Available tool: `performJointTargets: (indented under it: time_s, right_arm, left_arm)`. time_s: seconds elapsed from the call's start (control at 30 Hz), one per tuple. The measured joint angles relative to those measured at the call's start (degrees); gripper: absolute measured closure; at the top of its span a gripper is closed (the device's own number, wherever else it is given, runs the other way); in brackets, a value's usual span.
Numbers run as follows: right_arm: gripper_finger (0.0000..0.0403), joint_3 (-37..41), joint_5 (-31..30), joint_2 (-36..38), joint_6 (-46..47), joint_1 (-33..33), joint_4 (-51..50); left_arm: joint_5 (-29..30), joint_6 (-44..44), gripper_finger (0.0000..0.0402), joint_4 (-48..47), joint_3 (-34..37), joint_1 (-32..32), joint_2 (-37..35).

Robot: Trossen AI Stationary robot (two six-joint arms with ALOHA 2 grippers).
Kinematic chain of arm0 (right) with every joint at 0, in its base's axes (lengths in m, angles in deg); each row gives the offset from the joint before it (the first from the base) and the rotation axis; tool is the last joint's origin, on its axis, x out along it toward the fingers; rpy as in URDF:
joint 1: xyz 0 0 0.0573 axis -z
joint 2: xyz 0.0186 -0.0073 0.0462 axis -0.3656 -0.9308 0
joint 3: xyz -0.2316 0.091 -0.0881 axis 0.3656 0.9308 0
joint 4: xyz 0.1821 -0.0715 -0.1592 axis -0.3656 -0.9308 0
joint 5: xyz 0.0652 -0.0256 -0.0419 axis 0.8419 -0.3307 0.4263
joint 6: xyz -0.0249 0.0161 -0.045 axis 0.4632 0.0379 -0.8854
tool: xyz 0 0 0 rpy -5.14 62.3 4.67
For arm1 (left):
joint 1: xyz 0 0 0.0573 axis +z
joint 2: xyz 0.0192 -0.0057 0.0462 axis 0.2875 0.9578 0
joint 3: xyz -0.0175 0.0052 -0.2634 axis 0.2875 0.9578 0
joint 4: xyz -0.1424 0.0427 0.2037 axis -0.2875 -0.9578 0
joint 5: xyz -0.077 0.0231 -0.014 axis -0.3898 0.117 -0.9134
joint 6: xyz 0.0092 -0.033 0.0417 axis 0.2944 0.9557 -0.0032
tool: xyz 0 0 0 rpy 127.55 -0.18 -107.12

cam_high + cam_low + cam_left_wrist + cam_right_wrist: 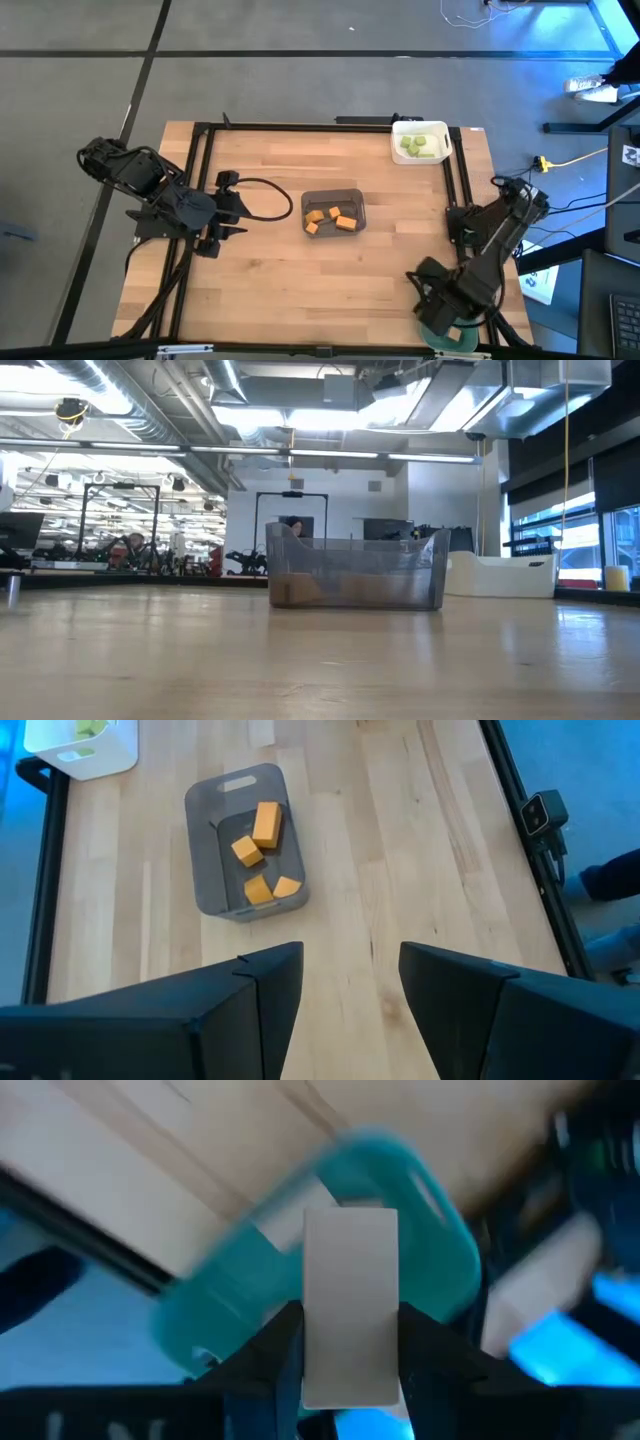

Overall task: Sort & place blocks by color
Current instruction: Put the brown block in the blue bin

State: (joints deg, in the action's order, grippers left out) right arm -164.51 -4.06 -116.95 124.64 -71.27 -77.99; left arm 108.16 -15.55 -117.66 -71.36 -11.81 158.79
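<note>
Several orange blocks (330,218) (262,850) lie in a grey tray (333,195) at the table's middle. Light green blocks (420,146) sit in a white tray (420,127) at the far right. My left gripper (238,212) (350,980) hovers open at the table's left side, facing the grey tray. At the near right corner, my right gripper (440,325) (350,1340) is shut on a pale tan bar block (350,1280) over a teal-green tray (452,340) (420,1210). My right gripper pinches the tan bar between its two fingers, on the long sides of the end (350,1365) nearest the wrist. The bar's length runs forward past the fingertips. It comes from above and holds the bar lifted clear over the green tray.
In the low view the grey tray (355,570) stands at the table's middle with the white tray (500,575) to its right. A black frame rail (195,180) runs along the table's left and far edges. Bare wood lies between the trays and the near edge.
</note>
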Motion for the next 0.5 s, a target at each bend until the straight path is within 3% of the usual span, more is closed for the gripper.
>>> performJointTargets:
  time_s: [0.2,0.5]
  right_arm:
    - [0.0279,9.6,9.2,0.2,7.6,-4.3,7.1]
    - [0.0279,22.3,10.4,0.2,8.3,-5.6,28.8]
  left_arm:
    - [0.3,0.0,0.0241,-0.1,0.0,0.0,0.0]
    - [1.3,0.0,0.0241,-0.1,0.0,0.0,0.0]
